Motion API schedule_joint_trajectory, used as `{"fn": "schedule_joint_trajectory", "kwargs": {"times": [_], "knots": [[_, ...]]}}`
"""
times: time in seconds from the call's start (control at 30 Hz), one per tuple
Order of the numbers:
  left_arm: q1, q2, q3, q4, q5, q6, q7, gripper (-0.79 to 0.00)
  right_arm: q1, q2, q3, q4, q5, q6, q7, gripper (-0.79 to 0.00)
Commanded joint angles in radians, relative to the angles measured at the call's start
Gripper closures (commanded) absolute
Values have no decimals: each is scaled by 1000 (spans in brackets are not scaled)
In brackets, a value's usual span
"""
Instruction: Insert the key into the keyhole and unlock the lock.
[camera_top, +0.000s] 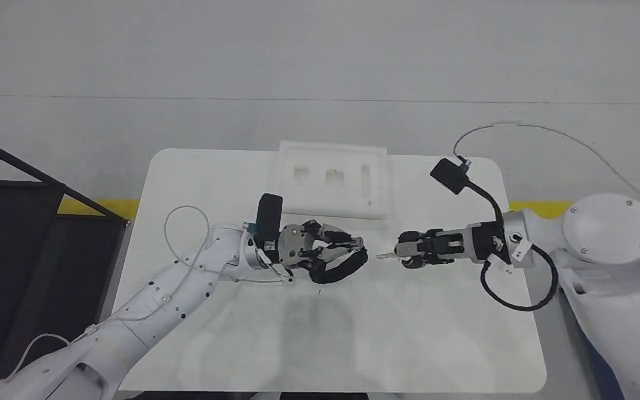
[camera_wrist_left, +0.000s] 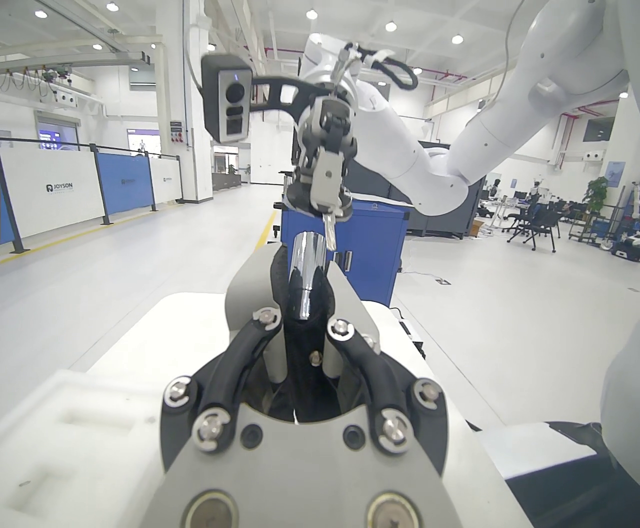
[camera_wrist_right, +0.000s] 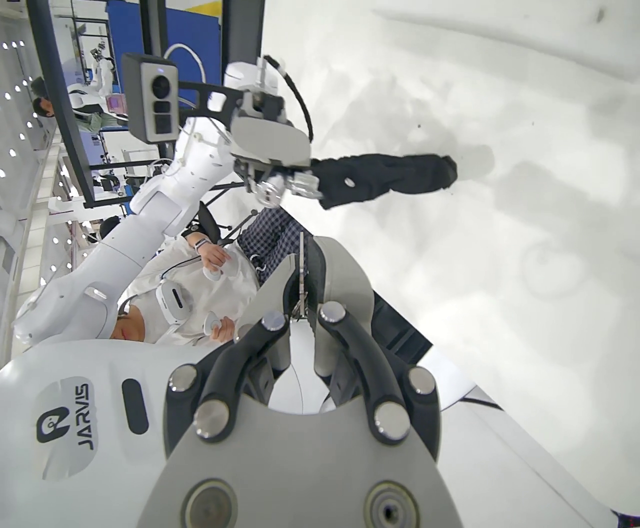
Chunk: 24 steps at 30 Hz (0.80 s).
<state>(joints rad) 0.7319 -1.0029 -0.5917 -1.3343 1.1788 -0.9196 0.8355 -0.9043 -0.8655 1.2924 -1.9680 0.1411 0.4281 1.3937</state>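
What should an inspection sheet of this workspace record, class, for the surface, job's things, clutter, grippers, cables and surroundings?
Surface: white table.
Job's things: lock held by the left gripper; key held by the right gripper, its tip close to the lock, seemingly not yet in.
Clutter: foam tray at the table's far edge.
Grippers: both shut on their things.
Cables: black cable looped at the right arm; white cable at the left arm.
Surroundings: yellow floor line; blue cabinet.

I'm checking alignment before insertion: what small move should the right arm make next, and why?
Probably ease the right gripper forward toward the left gripper: its small silver key points at the chrome lock cylinder held there, but the tip appears short of the cylinder's end.
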Motion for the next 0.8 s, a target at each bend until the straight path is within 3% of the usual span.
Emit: {"fn": "schedule_joint_trajectory", "kwargs": {"times": [0.0, 0.23, 0.77], "knots": [[5, 0, -12, -8, 15, 0, -3, 0, 0, 6, -30, 25, 20, -19, 18, 0], [4, 2, -48, -38, 138, -33, 26, 0, 77, 30, -170, 154, 195, -73, 71, 0], [-19, -23, -19, -51, 222, -40, 25, 0, 228, 29, -335, 233, 295, -95, 93, 0]]}}
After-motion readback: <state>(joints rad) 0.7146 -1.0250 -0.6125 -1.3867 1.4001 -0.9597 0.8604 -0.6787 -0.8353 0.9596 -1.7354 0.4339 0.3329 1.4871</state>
